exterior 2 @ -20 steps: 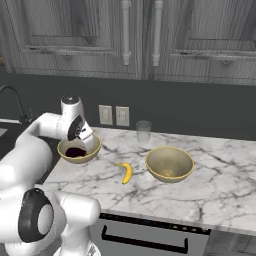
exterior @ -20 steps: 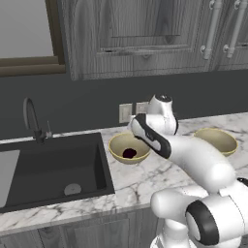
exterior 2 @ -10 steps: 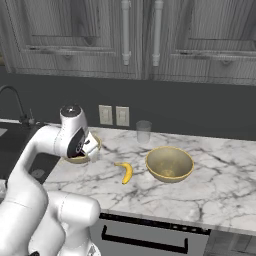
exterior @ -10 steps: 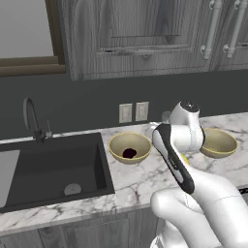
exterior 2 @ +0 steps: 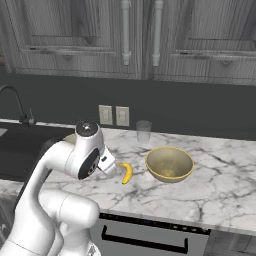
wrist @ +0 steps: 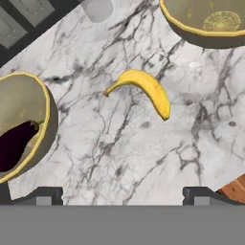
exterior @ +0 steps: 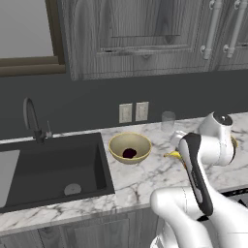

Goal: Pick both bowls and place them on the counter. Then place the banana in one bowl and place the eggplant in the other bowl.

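Observation:
Two tan-yellow bowls stand on the white marble counter (exterior 2: pixel 220 190). The left bowl (exterior: pixel 129 147) (wrist: pixel 26 119) holds the dark purple eggplant (exterior: pixel 129 153) (wrist: pixel 14 143). Nothing lies in the right bowl (exterior 2: pixel 169 163) (wrist: pixel 210 21). Between them the yellow banana (exterior 2: pixel 126 172) (wrist: pixel 143 88) (exterior: pixel 173 155) lies on the marble. My gripper (wrist: pixel 122 196) (exterior 2: pixel 113 169) hangs open above the counter, a little short of the banana, with nothing between its fingers. In the left base view my arm covers most of the right bowl.
A clear glass (exterior 2: pixel 143 132) (exterior: pixel 168 121) stands by the back wall behind the banana. The black sink (exterior: pixel 48 164) with its faucet (exterior: pixel 31 121) lies left of the eggplant bowl. Cupboards hang overhead. The counter's front edge runs just below my hand.
My arm has swung right, from over the bowl with the eggplant to above the banana. The gripper has stayed open. Bowls, banana and eggplant have not moved.

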Motion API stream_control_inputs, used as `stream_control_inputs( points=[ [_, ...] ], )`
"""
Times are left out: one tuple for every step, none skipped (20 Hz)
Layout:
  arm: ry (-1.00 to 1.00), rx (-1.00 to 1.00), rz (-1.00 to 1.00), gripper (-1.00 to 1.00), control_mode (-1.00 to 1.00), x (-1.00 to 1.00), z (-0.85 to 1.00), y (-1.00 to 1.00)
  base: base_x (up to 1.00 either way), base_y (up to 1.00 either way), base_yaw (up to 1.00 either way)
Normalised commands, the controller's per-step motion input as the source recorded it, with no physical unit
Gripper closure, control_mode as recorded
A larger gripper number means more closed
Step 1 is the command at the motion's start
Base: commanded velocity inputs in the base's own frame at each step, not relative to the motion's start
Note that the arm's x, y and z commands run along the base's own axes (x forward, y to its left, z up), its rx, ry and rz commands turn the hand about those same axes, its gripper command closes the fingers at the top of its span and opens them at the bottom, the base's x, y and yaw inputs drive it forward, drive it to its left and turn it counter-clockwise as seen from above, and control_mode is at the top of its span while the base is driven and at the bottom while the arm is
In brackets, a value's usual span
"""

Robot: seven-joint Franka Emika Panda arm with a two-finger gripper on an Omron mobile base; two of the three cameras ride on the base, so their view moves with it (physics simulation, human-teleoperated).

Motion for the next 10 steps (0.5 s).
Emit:
stream_control_inputs(
  points=[
    [0.00, -0.02, 0.01, -1.00, -1.00, -0.19, 0.00, -0.65, 0.00, 0.00, 0.00],
    [0.00, -0.03, 0.01, -1.00, -1.00, -0.16, 0.00, -0.56, 0.00, 0.00, 0.00],
    [0.01, -0.05, 0.02, -1.00, -1.00, -0.05, 0.00, -0.53, 0.00, 0.00, 0.00],
    [0.01, -0.05, 0.04, -1.00, -1.00, 0.00, 0.00, -0.52, 0.00, 0.00, 0.00],
    [0.04, -0.03, 0.07, -1.00, -1.00, 0.00, 0.00, -0.48, 0.00, 0.00, 0.00],
    [0.05, -0.04, 0.06, -1.00, -1.00, 0.00, 0.00, -0.39, 0.00, 0.00, 0.00],
    [0.07, -0.06, 0.05, -1.00, -1.00, 0.00, 0.00, -0.31, 0.00, 0.00, 0.00],
    [0.08, -0.06, 0.05, -1.00, -1.00, 0.00, 0.00, -0.31, 0.00, 0.00, 0.00],
    [0.09, -0.06, 0.06, -1.00, -1.00, 0.09, -0.01, -0.31, 0.00, 0.00, 0.00],
    [0.09, -0.06, 0.08, -1.00, -1.00, 0.12, -0.04, -0.27, 0.00, 0.00, 0.00]
  ],
)
